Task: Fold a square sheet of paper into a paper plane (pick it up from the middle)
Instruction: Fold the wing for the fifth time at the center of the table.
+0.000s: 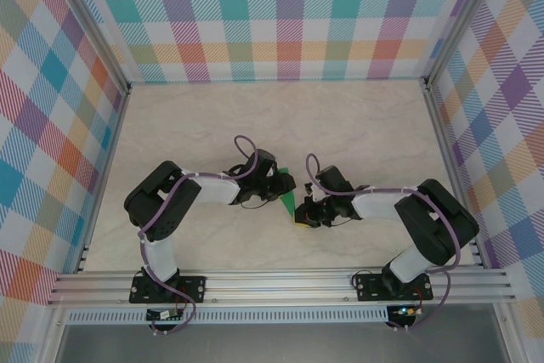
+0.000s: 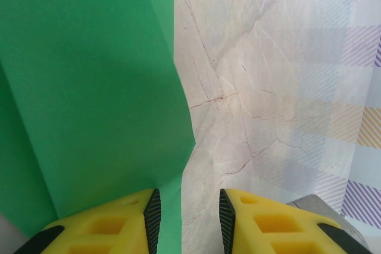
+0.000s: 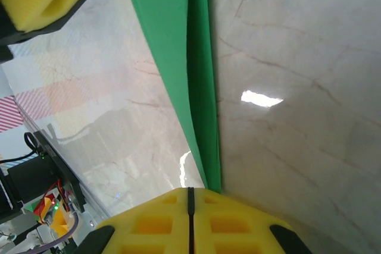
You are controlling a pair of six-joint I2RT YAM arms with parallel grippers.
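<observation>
Thoughts: the green paper [image 1: 290,201] is folded, mid-way across the table [image 1: 357,125] between both arms. The right gripper [image 3: 190,197] is shut beside its narrow end. The left gripper [image 2: 189,211] has fingers apart, sheet edge in the gap. It looks thin and floppy, so I'd pinch along the crease.

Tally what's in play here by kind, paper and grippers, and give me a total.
green paper sheet: 1
grippers: 2 (left gripper, right gripper)
Total: 3
</observation>
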